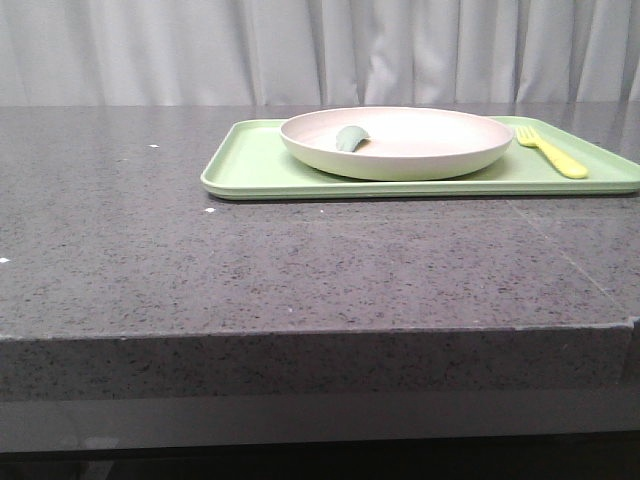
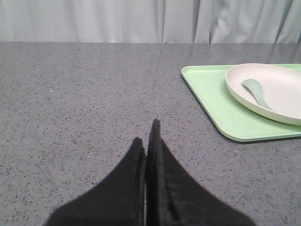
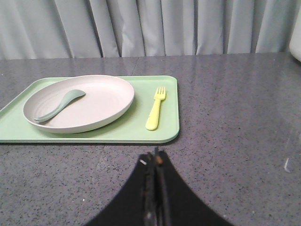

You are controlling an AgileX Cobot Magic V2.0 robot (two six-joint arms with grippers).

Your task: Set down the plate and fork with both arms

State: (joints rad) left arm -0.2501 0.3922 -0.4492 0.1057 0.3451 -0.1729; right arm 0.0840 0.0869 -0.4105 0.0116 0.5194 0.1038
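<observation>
speckled grey stone table [image 1: 300,270], pale curtain [image 1: 150,50] behind

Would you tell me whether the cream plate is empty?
Not empty: a grey-green spoon lies inside the round cream plate.

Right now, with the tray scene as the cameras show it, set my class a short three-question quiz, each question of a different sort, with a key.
1. True or false: the fork lies inside the plate.
2. Multiple choice: the grey-green spoon rests
A. on the bare table
B. in the plate
C. on the tray beside the fork
3. Short answer: how do the jaws of the left gripper and the right gripper stand?

Key
1. False: the fork lies on the green tray, beside the plate, on the robot's right.
2. B
3. Both closed and empty, back from the tray over the table.
</observation>
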